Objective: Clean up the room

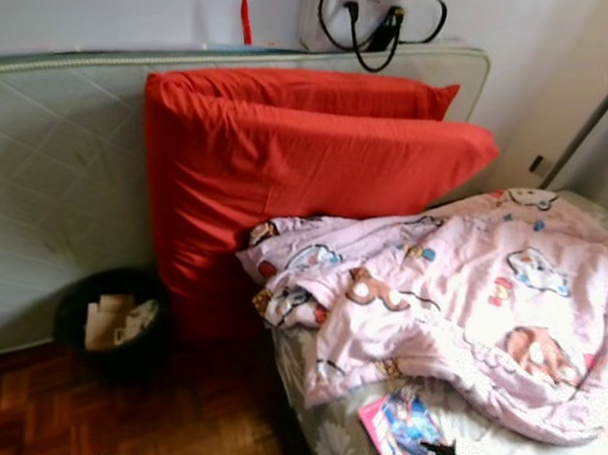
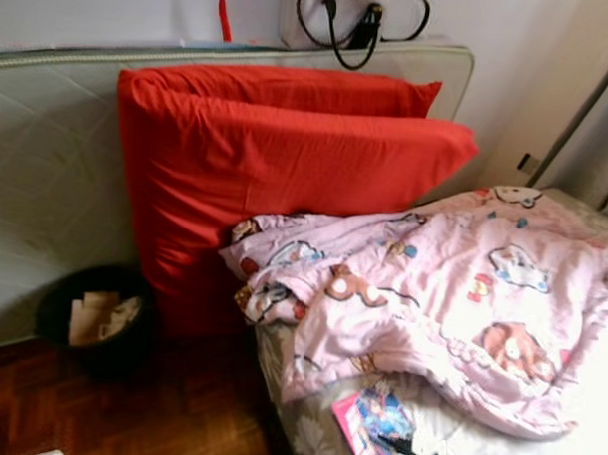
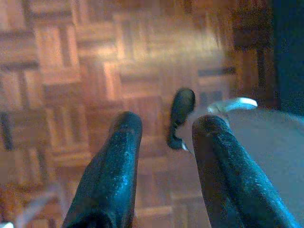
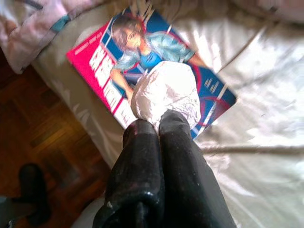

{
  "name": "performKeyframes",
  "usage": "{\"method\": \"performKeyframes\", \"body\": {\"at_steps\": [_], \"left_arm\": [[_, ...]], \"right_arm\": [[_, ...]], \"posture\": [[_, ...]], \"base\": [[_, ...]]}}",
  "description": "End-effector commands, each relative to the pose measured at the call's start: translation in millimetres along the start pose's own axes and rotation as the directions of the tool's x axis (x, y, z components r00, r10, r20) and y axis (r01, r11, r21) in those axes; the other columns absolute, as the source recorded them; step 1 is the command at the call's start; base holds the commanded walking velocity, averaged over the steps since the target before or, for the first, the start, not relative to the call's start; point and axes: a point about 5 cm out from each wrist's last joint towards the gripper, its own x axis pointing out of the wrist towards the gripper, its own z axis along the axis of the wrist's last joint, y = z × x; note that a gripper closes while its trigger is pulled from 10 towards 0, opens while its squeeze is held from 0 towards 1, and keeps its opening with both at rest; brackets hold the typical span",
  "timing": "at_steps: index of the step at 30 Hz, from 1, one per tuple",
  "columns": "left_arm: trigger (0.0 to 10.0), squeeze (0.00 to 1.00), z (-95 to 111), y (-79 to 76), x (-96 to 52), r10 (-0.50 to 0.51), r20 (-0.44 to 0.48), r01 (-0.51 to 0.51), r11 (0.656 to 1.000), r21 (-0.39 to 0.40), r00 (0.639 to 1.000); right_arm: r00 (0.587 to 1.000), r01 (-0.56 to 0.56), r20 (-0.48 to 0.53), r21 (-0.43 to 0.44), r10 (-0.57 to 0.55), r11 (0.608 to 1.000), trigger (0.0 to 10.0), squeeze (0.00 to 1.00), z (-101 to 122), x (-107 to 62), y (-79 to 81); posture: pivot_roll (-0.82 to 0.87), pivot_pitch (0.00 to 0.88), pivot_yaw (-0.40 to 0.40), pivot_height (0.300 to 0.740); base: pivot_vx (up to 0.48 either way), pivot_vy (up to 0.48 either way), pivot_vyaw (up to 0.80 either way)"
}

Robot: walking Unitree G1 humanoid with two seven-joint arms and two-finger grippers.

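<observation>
My right gripper (image 4: 159, 121) is shut on a crumpled white paper ball (image 4: 166, 90), held at the fingertips just above a pink and blue magazine (image 4: 95, 61). The magazine lies on the pale sheet near the bed's front corner, and in the left eye view it is the magazine (image 1: 402, 429) with the gripper's black tip (image 1: 446, 454) beside it. My left gripper (image 3: 166, 126) hangs open over the parquet floor with nothing between its fingers. A black waste bin (image 1: 111, 321) with paper scraps in it stands on the floor, left of the bed.
A rumpled pink cartoon quilt (image 1: 462, 283) covers the bed. One big red folded cushion leans on a pale mattress (image 1: 56, 179) propped against the wall, with a handbag (image 1: 371, 20) on top. Parquet floor (image 1: 158, 412) lies between bin and bed.
</observation>
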Motion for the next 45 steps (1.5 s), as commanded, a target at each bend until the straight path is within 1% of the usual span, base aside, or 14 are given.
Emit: {"method": "performKeyframes", "body": {"at_steps": [1,7,8,9,12,14,17,19,22,26,35,38,41,45], "left_arm": [[10.0,0.00,14.1,-7.1,4.1,-0.019,0.027,0.019,1.000,0.013,0.999],[10.0,0.00,20.0,-6.5,5.0,-0.030,0.035,0.028,0.999,0.036,0.999],[10.0,0.00,21.2,-5.7,5.0,-0.035,0.037,0.033,0.998,0.059,0.999],[10.0,0.00,21.2,-5.7,5.0,-0.035,0.037,0.033,0.998,0.059,0.999],[10.0,0.00,26.6,-2.7,5.3,-0.032,0.051,0.028,0.996,0.080,0.998],[10.0,0.00,30.5,0.7,5.3,-0.029,0.059,0.023,0.996,0.092,0.998],[10.0,0.00,35.7,4.7,5.3,-0.023,0.071,0.015,0.994,0.109,0.997],[10.0,0.00,37.1,9.7,4.8,-0.006,0.077,0.000,0.997,0.077,0.997],[10.0,0.00,37.4,11.9,4.4,-0.002,0.075,-0.004,0.997,0.077,0.997],[10.0,0.00,39.8,15.4,4.2,0.014,0.082,-0.018,0.999,0.048,0.997],[10.0,0.00,39.2,19.8,3.1,0.026,0.087,-0.030,0.998,0.052,0.996],[10.0,0.00,42.4,20.1,3.4,0.028,0.096,-0.034,0.998,0.054,0.995],[10.0,0.00,44.3,21.2,3.4,0.038,0.106,-0.041,0.999,0.020,0.994],[10.0,0.00,45.4,19.6,3.8,0.031,0.111,-0.034,0.999,0.023,0.993]], "right_arm": [[1.000,0.013,0.024,0.032,-0.014,0.999,10.0,0.00,5.3,1.2,0.4],[1.000,0.018,0.020,0.071,-0.019,0.997,10.0,0.00,-2.7,0.3,8.1],[1.000,0.020,0.011,0.078,-0.021,0.997,10.0,0.00,-6.8,-0.2,10.8],[1.000,0.020,0.011,0.078,-0.021,0.997,10.0,0.00,-6.8,-0.2,10.8],[1.000,0.013,0.006,0.078,-0.013,0.997,10.0,0.00,-9.3,0.1,17.4],[1.000,0.012,0.008,0.100,-0.012,0.995,10.0,0.00,-9.7,0.6,22.5],[1.000,-0.007,0.000,0.085,0.008,0.996,10.0,0.00,-8.6,1.9,29.1],[1.000,-0.010,0.005,0.098,0.009,0.995,10.0,0.00,-8.8,2.2,33.7],[1.000,-0.003,0.009,0.126,0.002,0.992,10.0,0.00,-9.8,2.1,36.8],[1.000,-0.001,0.000,0.114,0.001,0.993,10.0,0.00,-13.3,1.2,37.0],[1.000,0.022,0.002,0.140,-0.023,0.990,10.0,0.00,-16.9,-0.4,33.8],[1.000,0.018,0.005,0.148,-0.019,0.989,10.0,0.00,-14.7,0.6,36.7],[1.000,0.008,0.007,0.140,-0.009,0.990,10.0,0.00,-13.2,1.3,39.7],[1.000,-0.004,0.006,0.131,0.003,0.991,10.0,0.00,-11.0,2.3,42.9]], "posture": [[0.01,0.000,-0.162,0.740],[-0.01,0.000,-0.146,0.740],[-0.01,0.000,-0.148,0.740],[-0.01,0.000,-0.148,0.740],[0.00,0.000,-0.143,0.740],[0.02,0.001,-0.144,0.740],[0.03,0.009,-0.145,0.740],[0.01,0.000,-0.129,0.740],[0.02,0.000,-0.132,0.740],[0.03,0.000,-0.144,0.740],[0.04,0.000,-0.149,0.740],[0.04,0.000,-0.155,0.740],[0.04,0.000,-0.161,0.740],[0.06,0.000,-0.175,0.740]], "base": [[0.000,0.000,0.00],[0.000,0.000,0.00],[0.000,0.000,0.00],[0.000,0.000,0.00],[0.000,0.000,0.00],[0.000,0.000,0.00],[0.000,0.000,0.00],[0.000,0.000,0.00],[0.000,0.000,0.00],[0.000,0.000,0.00],[0.000,0.000,0.00],[0.000,0.000,0.00],[0.000,0.000,0.00],[0.000,0.000,0.00]]}}
